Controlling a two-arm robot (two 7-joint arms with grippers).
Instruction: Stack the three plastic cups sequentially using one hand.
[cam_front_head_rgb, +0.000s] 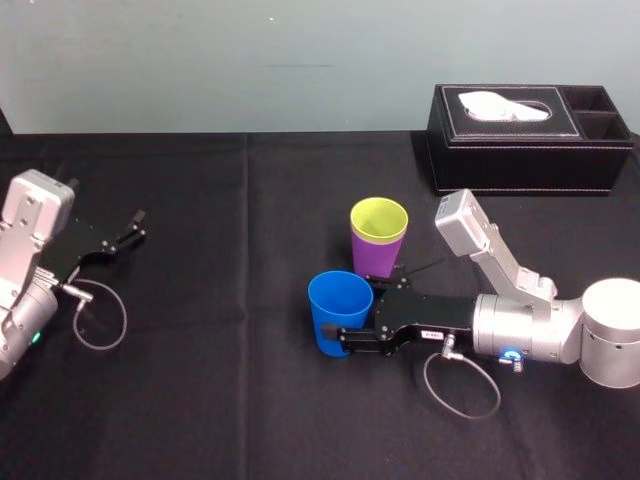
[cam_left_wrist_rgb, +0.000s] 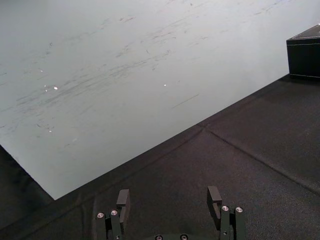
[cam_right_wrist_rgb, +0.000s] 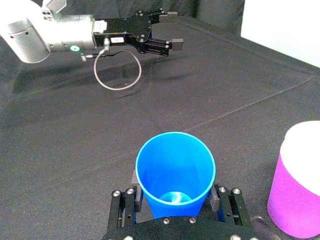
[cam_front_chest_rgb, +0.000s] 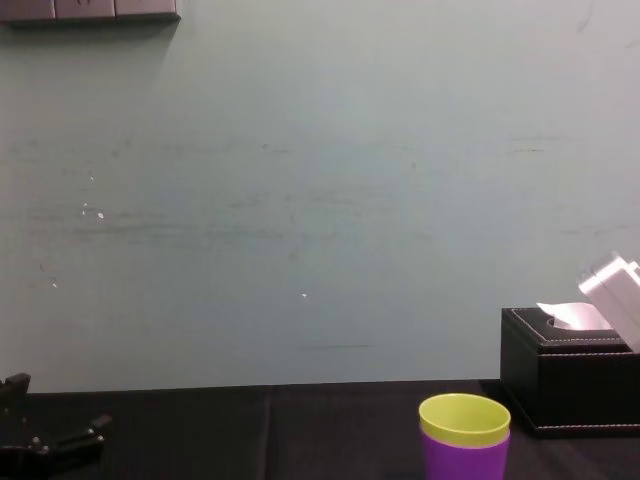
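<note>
Head view: the right gripper (cam_front_head_rgb: 347, 338) pinches the blue cup (cam_front_head_rgb: 338, 300) low, just near-left of the yellow-green cup (cam_front_head_rgb: 379, 220) nested in the purple cup (cam_front_head_rgb: 374, 262); it should lift upright above that rim, then centre. Left wrist view: the left gripper (cam_left_wrist_rgb: 170, 200) sits parked left, spread.

We count three cups, two grippers, two cable loops and one box on one cloth.

The cups are one blue cup (cam_front_head_rgb: 340, 312), one yellow-green cup (cam_front_head_rgb: 379, 219) and one purple cup (cam_front_head_rgb: 376, 260); the yellow-green sits inside the purple, so we see two stands of cups. The grippers are the left gripper (cam_front_head_rgb: 136, 224) and the right gripper (cam_front_head_rgb: 350, 320), with two fingers each. We see a left loop (cam_front_head_rgb: 124, 320) and a right loop (cam_front_head_rgb: 428, 378). The box (cam_front_head_rgb: 520, 150) has one tissue slot and two side compartments. The cloth (cam_front_head_rgb: 220, 400) is black.
</note>
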